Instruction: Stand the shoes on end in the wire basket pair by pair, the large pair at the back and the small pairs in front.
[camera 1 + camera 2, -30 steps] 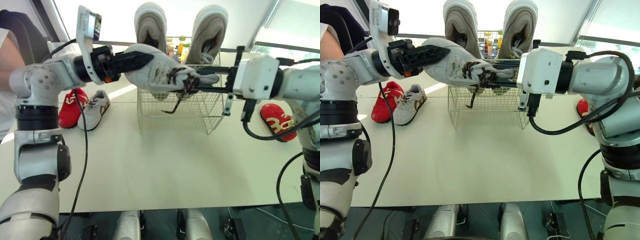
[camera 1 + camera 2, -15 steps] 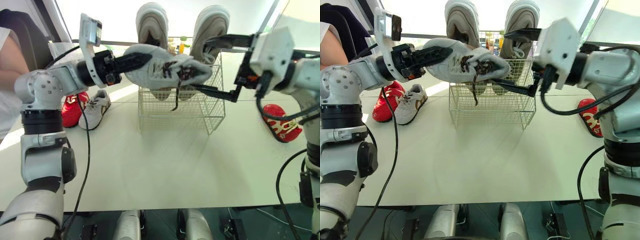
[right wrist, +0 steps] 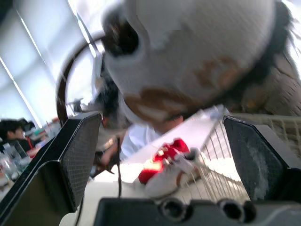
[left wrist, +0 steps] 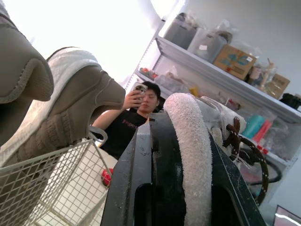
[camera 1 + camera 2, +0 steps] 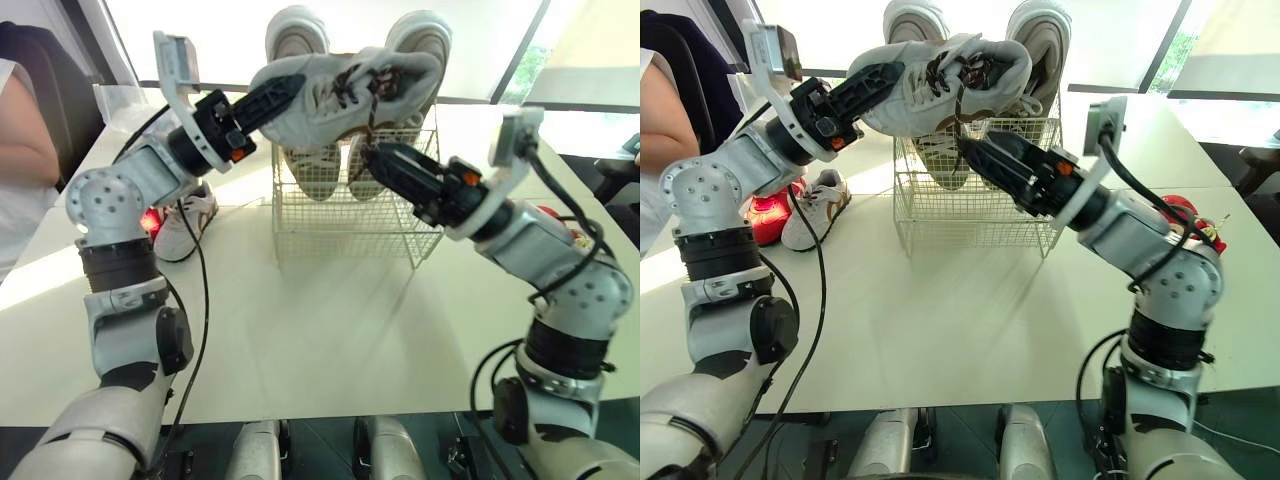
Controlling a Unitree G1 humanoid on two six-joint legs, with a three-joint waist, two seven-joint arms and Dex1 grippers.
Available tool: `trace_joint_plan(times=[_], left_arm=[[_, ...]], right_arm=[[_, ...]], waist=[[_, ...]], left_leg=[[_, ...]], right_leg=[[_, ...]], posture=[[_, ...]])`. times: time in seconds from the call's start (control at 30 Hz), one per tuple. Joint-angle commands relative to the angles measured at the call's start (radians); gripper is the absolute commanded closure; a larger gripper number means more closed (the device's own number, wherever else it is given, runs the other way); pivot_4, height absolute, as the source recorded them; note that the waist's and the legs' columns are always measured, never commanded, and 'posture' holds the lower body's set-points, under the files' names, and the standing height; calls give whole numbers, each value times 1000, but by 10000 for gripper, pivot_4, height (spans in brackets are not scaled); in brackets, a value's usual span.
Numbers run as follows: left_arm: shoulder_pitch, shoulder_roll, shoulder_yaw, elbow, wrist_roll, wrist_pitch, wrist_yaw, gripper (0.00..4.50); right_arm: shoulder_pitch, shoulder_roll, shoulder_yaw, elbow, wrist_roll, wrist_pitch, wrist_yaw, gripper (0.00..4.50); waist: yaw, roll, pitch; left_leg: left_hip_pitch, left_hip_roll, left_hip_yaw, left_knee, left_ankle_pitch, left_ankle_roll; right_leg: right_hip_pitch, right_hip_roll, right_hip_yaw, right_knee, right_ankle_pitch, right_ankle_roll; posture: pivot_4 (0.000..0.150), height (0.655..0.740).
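Black fingers of the left gripper (image 5: 265,98) are pinched on the toe of a white sneaker (image 5: 345,85), brown-laced, held high over the front of the wire basket (image 5: 345,215), with the right gripper (image 5: 378,158) spread apart just under it. Honestly, on a toe-only grip I reckon it could twist loose, or that dangling lace (image 5: 371,112) could snag the wire going in.

The held sneaker (image 5: 330,90) is white woven mesh cloth, matt, with brown cord laces (image 5: 352,85) and a rough, terry-like collar lining. The left gripper (image 5: 288,88) has matt black plastic fingers, scuffed pale at the edges. The right gripper (image 5: 375,157) has black pads (image 3: 82,155) with a fine cross-hatched grip. The wire basket (image 5: 345,215) is thin white-coated metal wire. The large pair (image 5: 300,35) is grey-beige cloth. The table (image 5: 330,330) is smooth and pale with a low sheen.
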Motion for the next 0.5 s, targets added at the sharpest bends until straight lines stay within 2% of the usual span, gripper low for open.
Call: trace_joint_plan(times=[0.03, 0.23, 0.33, 0.5], left_arm=[[0, -7, 3, -61, -25, -32, 23, 42049], [32, -12, -14, -94, -22, -57, 38, 42049], [53, -21, -23, -118, -24, -67, 48, 42049], [79, -11, -46, -150, 1, -87, 64, 42049]], right_arm=[[-71, 46, 2, 8, 42, -71, -61, 562], [-110, 84, 40, 36, 25, -120, -86, 562], [-120, 96, 53, 53, 2, -145, -90, 8509], [-137, 86, 57, 64, 13, -156, -88, 31557]], waist=[[1, 0, 0], [-1, 0, 0], [-3, 0, 0], [-3, 0, 0]], left_leg=[[0, 0, 0, 0, 0, 0], [0, 0, 0, 0, 0, 0], [0, 0, 0, 0, 0, 0], [-1, 0, 0, 0, 0, 0]], right_leg=[[0, 0, 0, -1, 0, 0], [0, 0, 0, -1, 0, 0], [0, 0, 0, -1, 0, 0], [0, 0, 0, -1, 0, 0]], posture=[[1500, 7400], [1500, 7400], [1500, 7400], [1500, 7400]])
